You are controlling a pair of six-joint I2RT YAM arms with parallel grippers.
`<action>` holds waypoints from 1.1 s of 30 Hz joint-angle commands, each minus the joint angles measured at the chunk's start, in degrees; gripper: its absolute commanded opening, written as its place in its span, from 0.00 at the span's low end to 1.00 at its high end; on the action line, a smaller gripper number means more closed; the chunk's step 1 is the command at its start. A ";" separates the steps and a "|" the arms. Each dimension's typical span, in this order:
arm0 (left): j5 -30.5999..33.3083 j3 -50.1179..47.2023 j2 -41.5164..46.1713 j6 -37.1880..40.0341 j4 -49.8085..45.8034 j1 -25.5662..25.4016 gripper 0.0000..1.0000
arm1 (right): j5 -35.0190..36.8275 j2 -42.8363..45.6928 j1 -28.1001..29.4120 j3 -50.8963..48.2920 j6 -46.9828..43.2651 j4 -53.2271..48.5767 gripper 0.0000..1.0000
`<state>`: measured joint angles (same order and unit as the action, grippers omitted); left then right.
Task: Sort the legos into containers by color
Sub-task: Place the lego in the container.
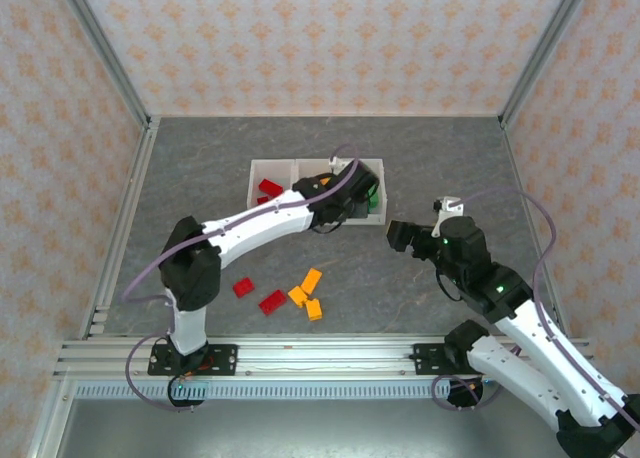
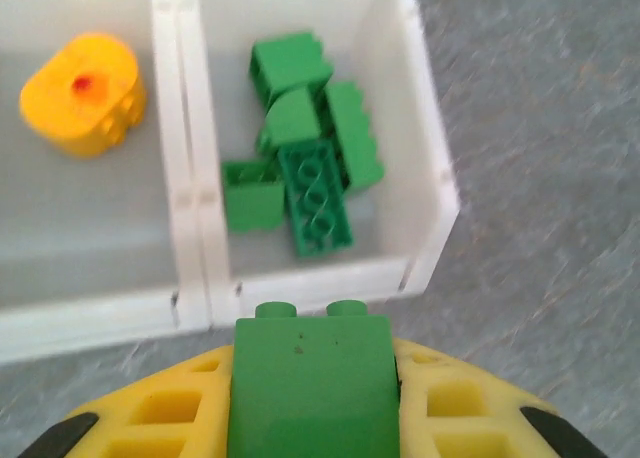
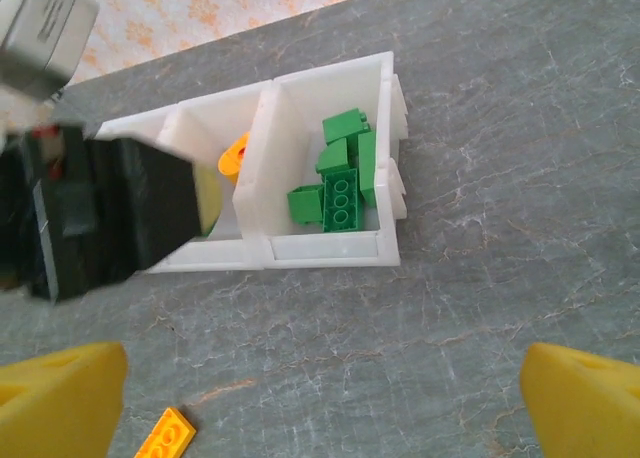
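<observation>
Left claw (image 2: 312,423) pinches green brick (image 2: 310,363) near green-brick bin (image 2: 432,183) | right claw (image 3: 320,403) spread | desk (image 1: 200,188): two red bricks (image 1: 272,301), three orange bricks (image 1: 299,295) unsorted

Left arm (image 1: 262,223) overhangs the bins (image 1: 272,163); open table (image 1: 450,158) lies right of them.

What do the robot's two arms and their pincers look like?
The left arm and right arm are white tubular segments joined by black joints, each trailing a thin lilac cable. Small green lights glow on the right one. The left pincer and right pincer have chunky yellow fingers; the left's show rectangular cut-outs.
</observation>
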<state>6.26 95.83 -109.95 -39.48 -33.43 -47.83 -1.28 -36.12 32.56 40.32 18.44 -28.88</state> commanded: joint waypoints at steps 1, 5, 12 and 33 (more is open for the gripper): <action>-0.80 5.82 -6.06 2.98 -2.29 1.41 0.21 | 0.41 0.52 -0.12 -0.85 -0.26 1.55 1.00; -0.34 12.10 -11.15 3.64 -2.16 3.25 0.22 | -0.08 0.61 -0.12 -0.85 -0.59 1.73 1.00; 1.10 17.94 -17.47 4.14 0.14 5.37 0.24 | -2.33 0.70 -0.12 -1.18 -1.29 2.25 1.00; 2.95 13.45 -9.82 9.44 4.46 6.37 0.99 | -5.12 -2.55 -0.12 -1.27 -1.82 2.06 1.00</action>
<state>8.01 112.79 -126.15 -31.14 -30.41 -41.87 -6.48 -39.00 32.56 39.55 17.32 -27.38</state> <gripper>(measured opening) 0.993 0.999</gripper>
